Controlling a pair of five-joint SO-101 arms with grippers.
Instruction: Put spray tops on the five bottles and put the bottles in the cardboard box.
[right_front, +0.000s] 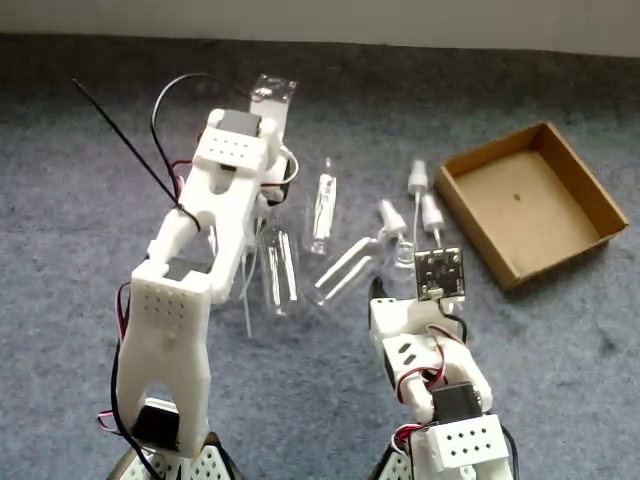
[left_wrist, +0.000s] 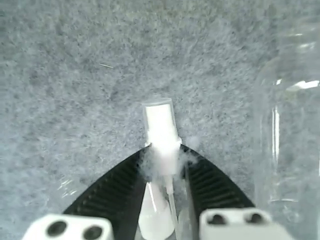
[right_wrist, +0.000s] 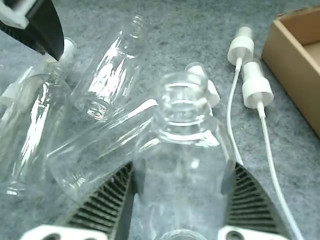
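Left wrist view: my left fingers (left_wrist: 125, 175) pinch a spray top (left_wrist: 161, 132), cap forward. My right fingers (right_wrist: 107, 200) clamp a bottle (right_wrist: 182, 150), open neck outward. The spray top sits off to its left, apart.

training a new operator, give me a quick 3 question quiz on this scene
1. True or false: the cardboard box already holds a bottle.
2. What is in the left gripper? A) a spray top B) a cap-less bottle C) nothing
3. Fill in: the right gripper holds a clear bottle whose neck is ___ (capped / uncapped).
Key: 1 false; 2 A; 3 uncapped.
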